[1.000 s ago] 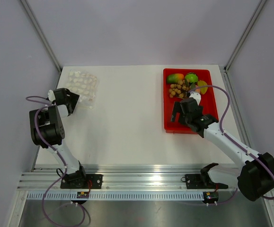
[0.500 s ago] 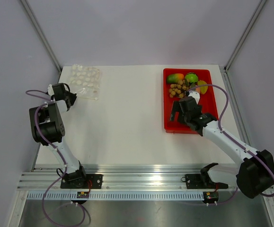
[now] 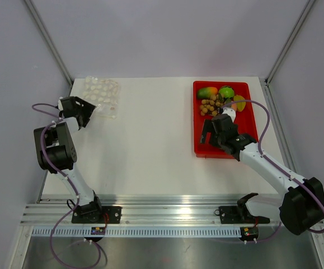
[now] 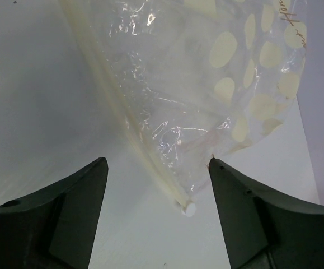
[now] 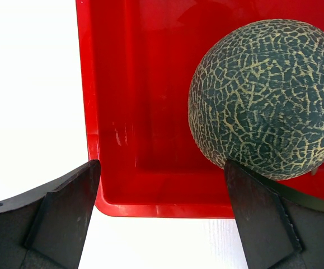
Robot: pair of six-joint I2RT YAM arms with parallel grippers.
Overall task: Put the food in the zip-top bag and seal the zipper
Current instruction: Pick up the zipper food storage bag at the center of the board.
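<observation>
Nothing is bagged yet. The bag (image 3: 101, 96) lies at the far-left corner of the surface (image 3: 150, 145). It is clear and crinkly, printed with pale dots, and looks empty. Its zipper (image 4: 150, 168), a cream strip, ends between the left fingers (image 4: 78, 213), which stand spread and grip nothing. The food sits in the tray (image 3: 206, 150) at right: mango (image 3: 206, 92), apple (image 3: 226, 91), longans (image 3: 211, 105). The netted melon (image 5: 268, 101) lies beside the right fingers (image 5: 61, 213), which are also spread and hold nothing. Loading and sealing both remain.
</observation>
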